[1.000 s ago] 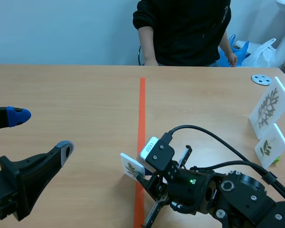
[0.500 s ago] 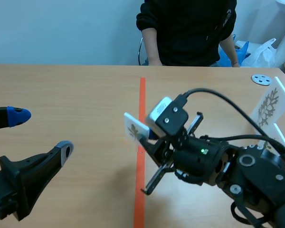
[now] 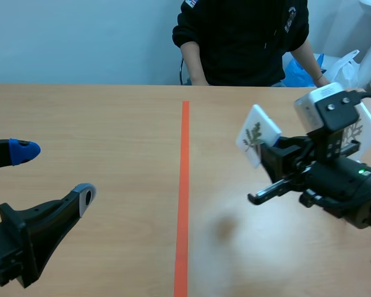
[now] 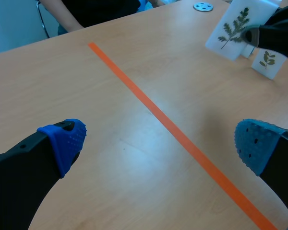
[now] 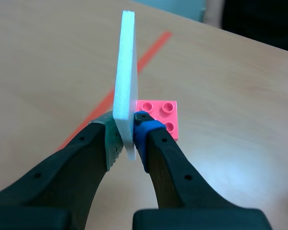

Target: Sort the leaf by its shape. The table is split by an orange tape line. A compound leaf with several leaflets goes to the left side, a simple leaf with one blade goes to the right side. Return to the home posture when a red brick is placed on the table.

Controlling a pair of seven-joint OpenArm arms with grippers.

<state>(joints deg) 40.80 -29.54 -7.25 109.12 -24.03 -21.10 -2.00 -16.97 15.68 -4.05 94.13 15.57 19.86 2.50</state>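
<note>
Right gripper, clamped on leaf card, swung right of tape line; left gripper apart. Leaf looks compound: risks wrong-side drop.

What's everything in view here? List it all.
white foam card printed with a compound leaf: one, held in the air right of the tape line
pink-red studded brick: one, against that card, by the gripper
standing white leaf cards: two, far right
grey disc: one, far right
orange tape line: one, down the middle
wooden table: one, tan
person in black: one, across the table
left gripper: black, open, empty
right gripper: black, shut on the card
</note>
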